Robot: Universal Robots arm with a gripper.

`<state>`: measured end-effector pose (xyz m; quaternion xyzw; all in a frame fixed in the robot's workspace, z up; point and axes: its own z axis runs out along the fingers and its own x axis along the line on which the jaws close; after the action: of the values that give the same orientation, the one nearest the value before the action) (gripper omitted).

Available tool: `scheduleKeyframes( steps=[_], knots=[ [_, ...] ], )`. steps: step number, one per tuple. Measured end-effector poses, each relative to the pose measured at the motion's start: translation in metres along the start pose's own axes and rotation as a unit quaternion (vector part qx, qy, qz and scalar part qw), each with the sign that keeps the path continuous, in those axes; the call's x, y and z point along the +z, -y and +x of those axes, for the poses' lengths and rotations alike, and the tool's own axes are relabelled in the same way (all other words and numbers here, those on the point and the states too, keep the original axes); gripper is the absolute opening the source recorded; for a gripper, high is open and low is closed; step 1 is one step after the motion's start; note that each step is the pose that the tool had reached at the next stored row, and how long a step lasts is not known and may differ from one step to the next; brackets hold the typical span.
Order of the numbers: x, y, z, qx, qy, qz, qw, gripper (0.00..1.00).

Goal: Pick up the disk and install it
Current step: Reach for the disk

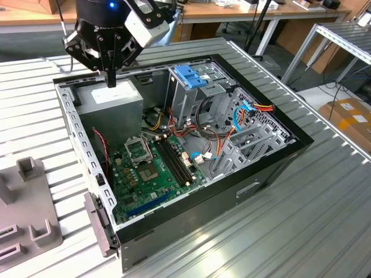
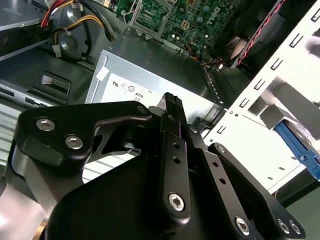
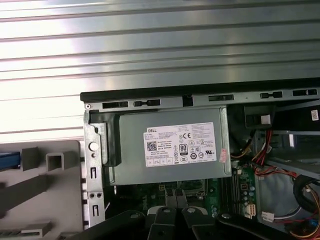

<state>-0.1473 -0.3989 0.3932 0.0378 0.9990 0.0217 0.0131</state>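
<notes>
My gripper (image 1: 111, 80) hangs over the back left corner of the open computer case (image 1: 272, 162), just above the grey power supply (image 1: 110, 101). Its black fingers are shut together with nothing between them, as both wrist views show (image 2: 172, 102) (image 3: 176, 201). A bright blue edge that looks like the disk's rail (image 3: 9, 159) lies on the grey fixture outside the case wall, well off to the side of the fingers. The same blue piece (image 2: 296, 145) shows past the perforated case wall in the second wrist view. Most of the disk is cut off.
Inside the case are a green motherboard (image 1: 153, 165), a wider blue bracket on a silver cage (image 1: 188, 75), and loose red, yellow and blue cables (image 1: 243, 113). A grey moulded fixture (image 1: 29, 220) sits on the ribbed metal table (image 1: 301, 231) at the exterior view's left.
</notes>
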Motion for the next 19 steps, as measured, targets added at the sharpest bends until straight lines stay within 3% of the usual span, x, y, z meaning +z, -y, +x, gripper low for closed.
scheduleKeyframes(
  steps=[7, 13, 17, 19],
  knots=[
    [-0.0004, 0.0013, 0.0172, 0.000, 0.0000, 0.0000, 1.00000, 0.11],
    [-0.0009, 0.0033, 0.0436, 0.000, 0.0000, 0.0000, 1.00000, 0.11],
    [-0.0010, 0.0040, 0.0521, 0.000, 0.0000, 0.0000, 1.00000, 0.11],
    [-0.0012, 0.0047, 0.0626, 0.000, 0.0000, 0.0000, 1.00000, 0.11]
  ],
)
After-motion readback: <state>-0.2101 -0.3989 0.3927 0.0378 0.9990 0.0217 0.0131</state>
